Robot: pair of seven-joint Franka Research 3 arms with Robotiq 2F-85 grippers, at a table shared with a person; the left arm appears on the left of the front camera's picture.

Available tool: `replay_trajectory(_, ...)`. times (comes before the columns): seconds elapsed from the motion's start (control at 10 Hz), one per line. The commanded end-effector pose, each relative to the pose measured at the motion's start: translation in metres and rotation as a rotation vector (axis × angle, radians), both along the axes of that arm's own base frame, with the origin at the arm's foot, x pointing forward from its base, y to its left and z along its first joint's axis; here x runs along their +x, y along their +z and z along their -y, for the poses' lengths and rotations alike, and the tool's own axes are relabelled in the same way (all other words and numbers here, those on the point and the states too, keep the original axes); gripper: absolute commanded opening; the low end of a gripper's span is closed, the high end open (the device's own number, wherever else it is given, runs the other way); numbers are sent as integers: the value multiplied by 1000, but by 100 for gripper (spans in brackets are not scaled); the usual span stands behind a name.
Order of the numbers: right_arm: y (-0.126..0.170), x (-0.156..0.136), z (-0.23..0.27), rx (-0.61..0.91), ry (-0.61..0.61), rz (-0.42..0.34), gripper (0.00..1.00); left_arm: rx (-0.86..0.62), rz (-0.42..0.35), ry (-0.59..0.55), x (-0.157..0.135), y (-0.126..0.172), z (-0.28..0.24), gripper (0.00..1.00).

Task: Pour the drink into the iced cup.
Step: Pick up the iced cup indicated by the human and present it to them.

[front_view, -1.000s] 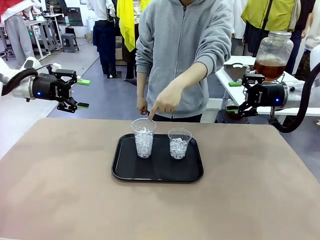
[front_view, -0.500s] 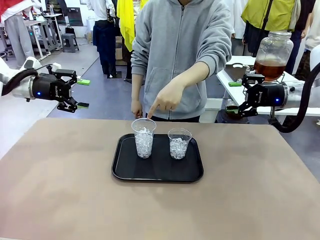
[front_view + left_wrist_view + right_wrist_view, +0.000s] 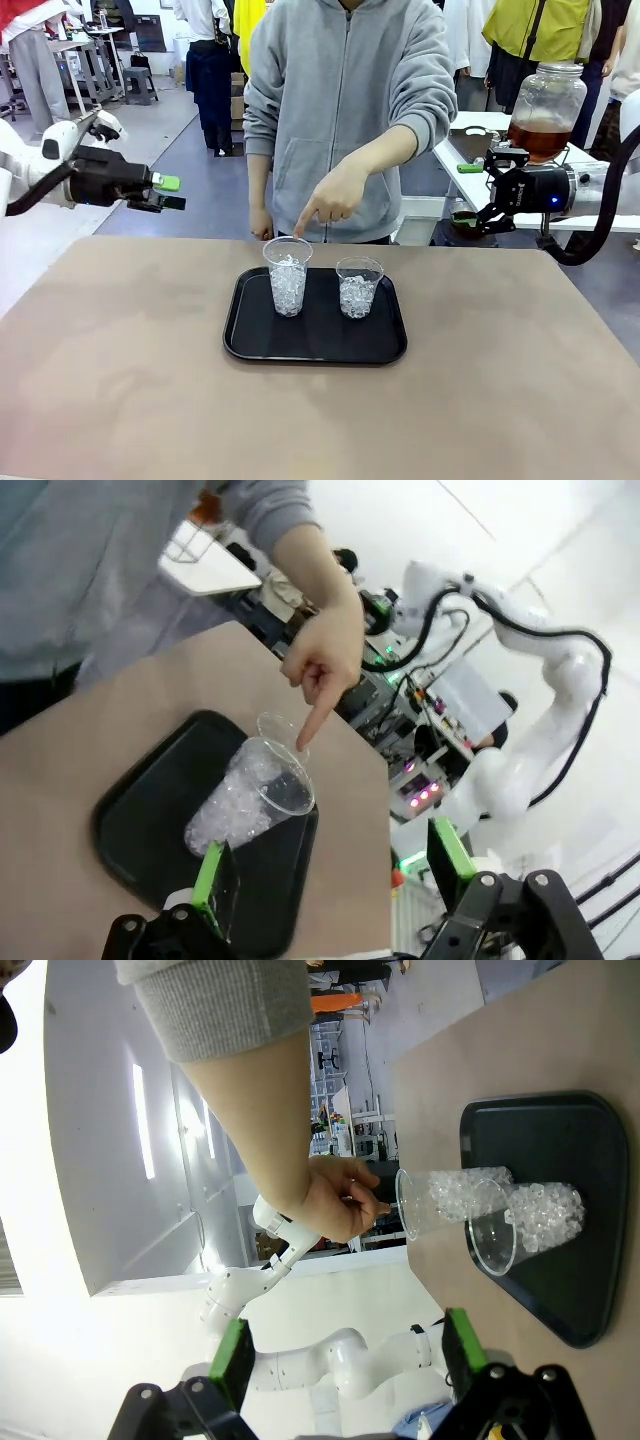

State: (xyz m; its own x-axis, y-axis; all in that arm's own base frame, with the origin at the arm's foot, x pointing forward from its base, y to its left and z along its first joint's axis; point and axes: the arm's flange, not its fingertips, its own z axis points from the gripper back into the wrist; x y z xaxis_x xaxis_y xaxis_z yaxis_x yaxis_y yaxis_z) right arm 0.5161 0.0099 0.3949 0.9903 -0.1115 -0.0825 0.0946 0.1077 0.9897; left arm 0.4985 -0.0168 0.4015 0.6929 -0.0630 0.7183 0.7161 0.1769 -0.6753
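Two clear cups of ice stand on a black tray (image 3: 250, 340). A person's hand (image 3: 332, 198) points a finger at the rim of the left iced cup (image 3: 288, 280); the other iced cup (image 3: 359, 288) stands to its right. The drink, amber-brown, fills the lower part of a big glass jar (image 3: 543, 112) on a side table at the far right. My left gripper (image 3: 168, 193) hovers open and empty off the table's far left corner. My right gripper (image 3: 487, 190) hangs open and empty in front of the jar. The left wrist view has the pointed-at cup (image 3: 250, 795) beyond my gripper (image 3: 330, 865).
The person in a grey hoodie stands at the far edge, behind the tray. In the right wrist view the tray (image 3: 560, 1130), both cups (image 3: 455, 1195) and the pointing hand (image 3: 345, 1200) lie beyond my open gripper (image 3: 347, 1352). Bare brown tabletop (image 3: 120, 380) surrounds the tray.
My left gripper has rolled about its wrist and shifted slightly right. The person has leaned a little to picture left, still pointing. The right arm has not moved.
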Motion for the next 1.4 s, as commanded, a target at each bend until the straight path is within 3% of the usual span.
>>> replay_trajectory(0.0,1,0,0,0,-1,4,100,-25,58,-90,-7,-10,1,100)
replay_trajectory(0.1,1,0,0,0,-1,4,100,0,0,0,0,0,0,100)
replay_trajectory(0.5,1,0,0,0,-1,4,100,1,24,-22,-1,-7,1,100)
replay_trajectory(0.7,1,0,0,0,-1,4,100,-4,298,-33,12,-29,-3,100)
replay_trajectory(0.9,1,0,0,0,-1,4,100,71,487,-44,14,-46,3,100)
replay_trajectory(1.0,1,0,0,0,-1,4,100,105,510,36,14,-49,7,100)
replay_trajectory(1.3,1,0,0,0,-1,4,100,294,484,0,16,-54,39,100)
